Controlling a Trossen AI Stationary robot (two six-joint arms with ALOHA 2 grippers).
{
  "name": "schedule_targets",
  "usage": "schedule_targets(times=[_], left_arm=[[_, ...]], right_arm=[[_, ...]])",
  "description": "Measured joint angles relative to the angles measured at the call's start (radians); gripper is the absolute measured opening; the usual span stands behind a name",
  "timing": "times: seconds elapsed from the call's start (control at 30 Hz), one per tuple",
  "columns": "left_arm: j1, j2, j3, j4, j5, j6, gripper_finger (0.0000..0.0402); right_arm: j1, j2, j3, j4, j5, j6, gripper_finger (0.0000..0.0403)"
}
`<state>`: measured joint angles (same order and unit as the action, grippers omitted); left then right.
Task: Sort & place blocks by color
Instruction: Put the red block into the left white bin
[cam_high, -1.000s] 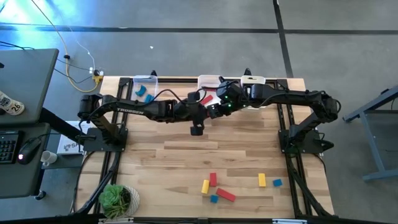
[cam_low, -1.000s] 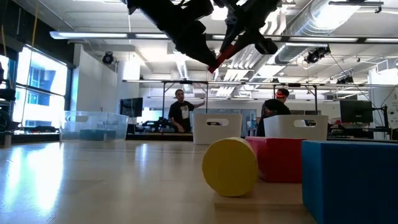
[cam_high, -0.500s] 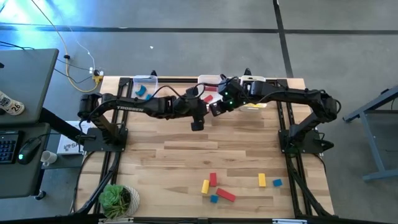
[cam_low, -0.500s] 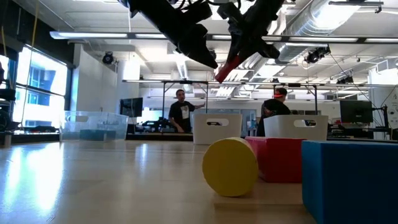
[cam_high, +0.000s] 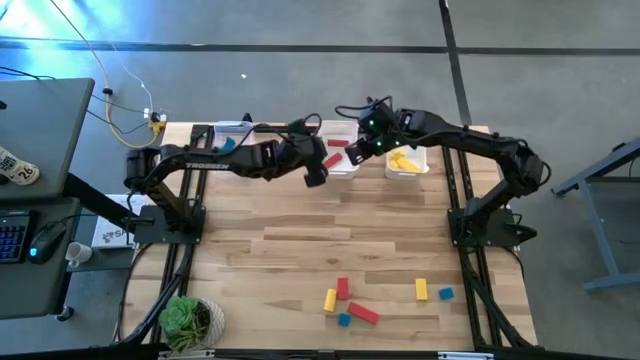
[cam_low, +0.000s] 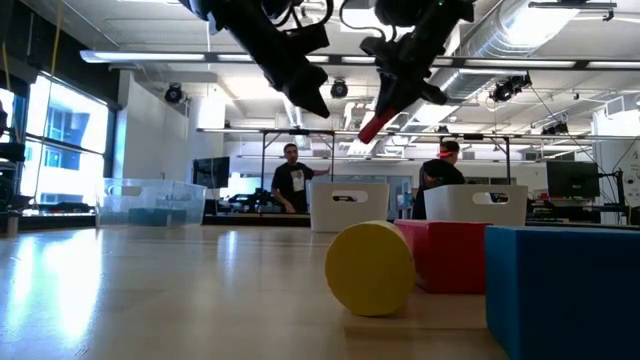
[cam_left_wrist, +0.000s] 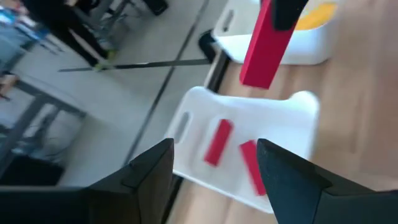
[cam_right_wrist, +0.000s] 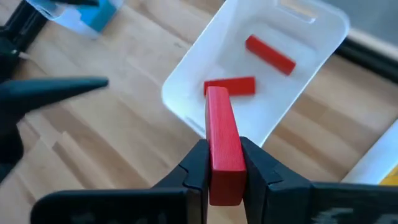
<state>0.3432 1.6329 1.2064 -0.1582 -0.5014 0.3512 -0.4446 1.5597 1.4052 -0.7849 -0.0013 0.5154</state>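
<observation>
Blocks wait in a loose cluster (cam_high: 345, 300) near the front edge of our table (cam_high: 300, 250), while our right gripper (cam_right_wrist: 224, 163) clamps a red bar (cam_right_wrist: 222, 140) above the middle bin (cam_right_wrist: 298, 37), which holds two red ones. Our left gripper (cam_left_wrist: 214, 165) hangs nearby, jaws apart, empty. We judge the bar light, rigid and smooth, best pinched across its flat sides.
</observation>
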Motion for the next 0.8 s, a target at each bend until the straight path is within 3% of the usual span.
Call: schedule_targets(times=[0.43, 0.8], left_arm=[[0.071, -0.078, 0.0, -0.001, -0.038, 0.019, 0.0216], [0.143, -0.189, 0.0, 0.0, -0.038, -0.016, 0.0216]], right_arm=[[-0.079, 0.019, 0.002, 0.154, 0.007, -0.158, 0.0039], [-0.109, 0.169, 0.002, 0.234, -0.118, -0.225, 0.0039]])
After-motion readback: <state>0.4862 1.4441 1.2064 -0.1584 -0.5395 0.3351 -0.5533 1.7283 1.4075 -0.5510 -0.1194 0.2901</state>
